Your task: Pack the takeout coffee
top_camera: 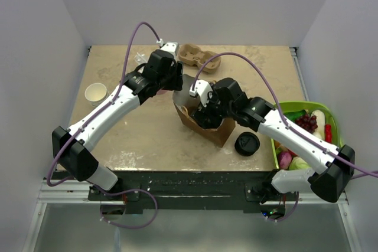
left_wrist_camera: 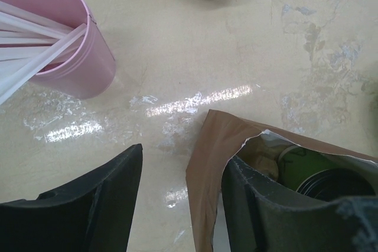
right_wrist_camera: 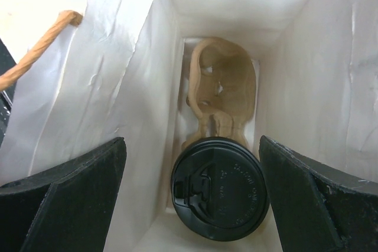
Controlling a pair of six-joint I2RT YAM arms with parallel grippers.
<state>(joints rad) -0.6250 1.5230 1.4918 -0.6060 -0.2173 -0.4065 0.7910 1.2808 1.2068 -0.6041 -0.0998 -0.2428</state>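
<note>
A brown paper bag (top_camera: 208,127) stands open at the table's middle. In the right wrist view a takeout coffee with a round black lid (right_wrist_camera: 220,188) sits low inside the bag, in the near pocket of a tan pulp cup carrier (right_wrist_camera: 223,90). My right gripper (right_wrist_camera: 192,140) is open above it, one finger on each side of the lid, not touching; it reaches into the bag's mouth (top_camera: 204,113). My left gripper (left_wrist_camera: 183,157) is open astride the bag's wall (left_wrist_camera: 207,163), right finger inside and left finger outside, at the bag's far corner (top_camera: 177,84). A loose black cup (top_camera: 246,144) lid lies on the table right of the bag.
A tall pink cup (left_wrist_camera: 77,63) holding white straws stands left of the bag. A white paper cup stack (top_camera: 95,93) is at the far left. Spare pulp carriers (top_camera: 199,55) lie at the back. A green tray (top_camera: 333,123) of fruit sits at the right edge.
</note>
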